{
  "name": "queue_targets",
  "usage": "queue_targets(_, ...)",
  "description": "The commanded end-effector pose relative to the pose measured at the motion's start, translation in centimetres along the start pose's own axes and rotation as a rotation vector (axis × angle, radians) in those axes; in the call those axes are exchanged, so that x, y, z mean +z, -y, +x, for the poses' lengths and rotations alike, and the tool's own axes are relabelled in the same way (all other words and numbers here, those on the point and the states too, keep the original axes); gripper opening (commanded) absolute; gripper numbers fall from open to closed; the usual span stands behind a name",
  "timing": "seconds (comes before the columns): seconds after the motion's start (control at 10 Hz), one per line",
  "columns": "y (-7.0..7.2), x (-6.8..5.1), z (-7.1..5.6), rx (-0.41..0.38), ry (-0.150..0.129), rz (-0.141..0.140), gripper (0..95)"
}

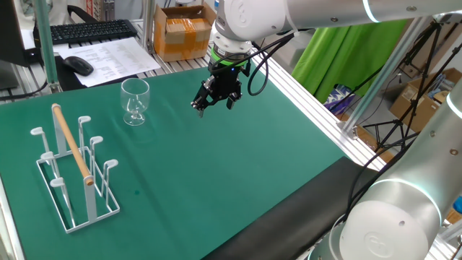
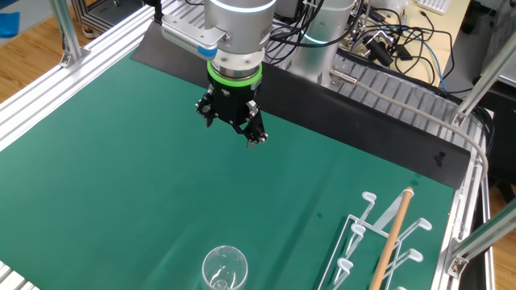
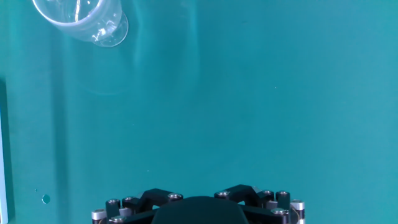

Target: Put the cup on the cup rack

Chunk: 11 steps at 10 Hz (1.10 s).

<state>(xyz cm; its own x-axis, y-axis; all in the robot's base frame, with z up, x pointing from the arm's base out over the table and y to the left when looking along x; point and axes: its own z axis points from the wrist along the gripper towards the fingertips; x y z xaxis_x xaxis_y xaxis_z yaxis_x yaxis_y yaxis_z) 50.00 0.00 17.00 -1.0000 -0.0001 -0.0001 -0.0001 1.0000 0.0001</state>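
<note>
My black two-finger end effector (image 1: 214, 100) hangs above the green surface (image 1: 238, 166) with nothing in it, and its fingers stand wide open. The small clear stemmed glass cup (image 1: 134, 100) stands upright, well apart from me and near the white wire-frame cup rack with its wooden rod (image 1: 73, 169). The other fixed view cuts off the cup's foot and the rack's lower part, and my hand view catches only part of the cup at its top edge.

A robotics lab: aluminium framing (image 1: 45, 43), cable tangle (image 2: 395, 44), cardboard boxes (image 1: 182, 30), keyboard (image 1: 85, 31) beside green-matted table (image 1: 238, 159).
</note>
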Motion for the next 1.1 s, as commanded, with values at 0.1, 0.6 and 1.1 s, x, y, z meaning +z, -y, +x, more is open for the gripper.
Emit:
queue_targets(0.1, 0.0, 0.0, 0.0, 0.418, -0.066, -0.244, 0.0)
queue_targets(0.6, -1.5, 1.2, 1.1, 0.446, -0.032, -0.214, 0.0)
queue_targets(1.1, -3.5, 1.8, 0.6, 0.542, 0.023, -0.131, 0.0)
